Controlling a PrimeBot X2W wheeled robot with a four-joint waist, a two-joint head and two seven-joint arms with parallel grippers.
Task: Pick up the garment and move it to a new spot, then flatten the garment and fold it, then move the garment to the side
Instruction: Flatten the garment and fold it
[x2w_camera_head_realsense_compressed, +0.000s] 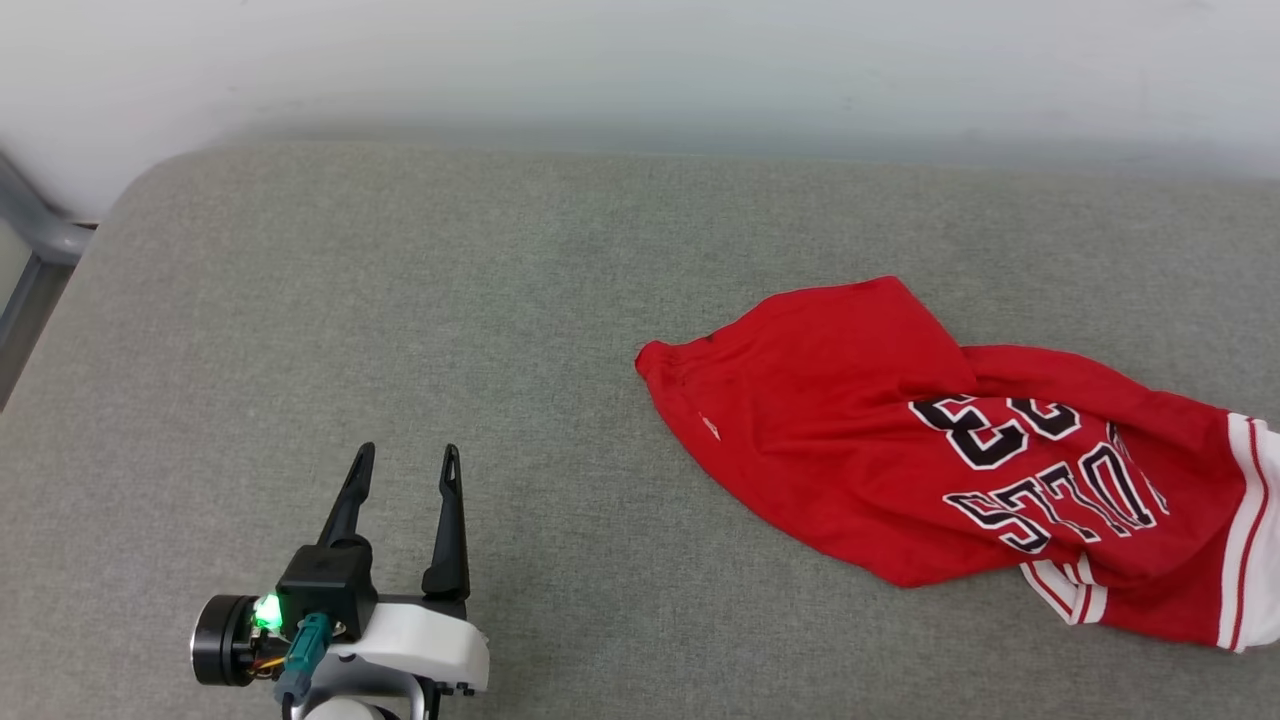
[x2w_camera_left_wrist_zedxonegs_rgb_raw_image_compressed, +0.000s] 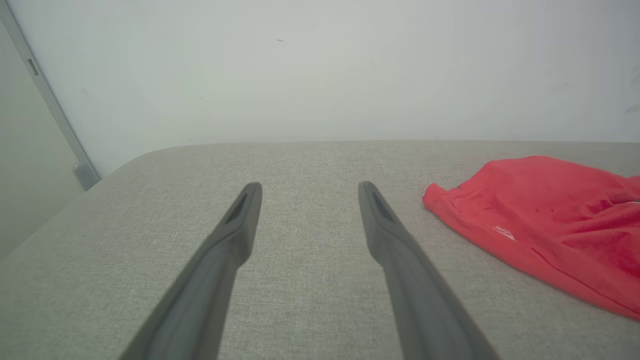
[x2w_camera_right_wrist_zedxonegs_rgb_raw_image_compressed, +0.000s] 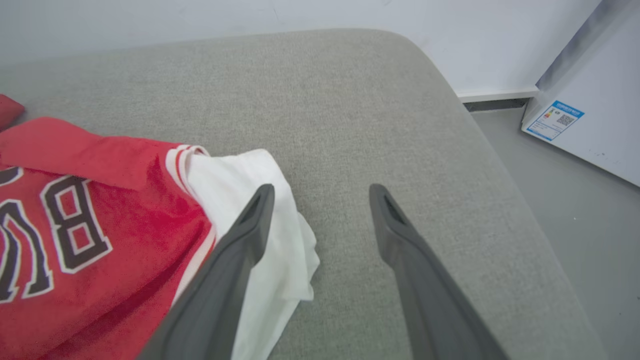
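Observation:
The garment (x2w_camera_head_realsense_compressed: 900, 440), a red jersey with a black-and-white "BULLS 23" print and white sleeves, lies rumpled on the right half of the grey cushion (x2w_camera_head_realsense_compressed: 500, 300). Its red hem end (x2w_camera_left_wrist_zedxonegs_rgb_raw_image_compressed: 525, 215) shows at the right of the left wrist view. My left gripper (x2w_camera_head_realsense_compressed: 408, 462) (x2w_camera_left_wrist_zedxonegs_rgb_raw_image_compressed: 306, 192) hovers open over bare cushion, well to the left of the garment, holding nothing. My right gripper (x2w_camera_right_wrist_zedxonegs_rgb_raw_image_compressed: 320, 195) is open with nothing between its fingers. Its left finger (x2w_camera_right_wrist_zedxonegs_rgb_raw_image_compressed: 240, 250) stands over the garment's white sleeve (x2w_camera_right_wrist_zedxonegs_rgb_raw_image_compressed: 265, 200), and the right finger is above bare cushion.
The cushion's rounded right edge (x2w_camera_right_wrist_zedxonegs_rgb_raw_image_compressed: 480, 140) drops to a grey floor (x2w_camera_right_wrist_zedxonegs_rgb_raw_image_compressed: 575, 210), where a white appliance (x2w_camera_right_wrist_zedxonegs_rgb_raw_image_compressed: 590, 115) with a blue label stands. A pale wall (x2w_camera_head_realsense_compressed: 640, 60) runs behind the cushion. A grey metal frame (x2w_camera_head_realsense_compressed: 30, 230) sits off its left corner.

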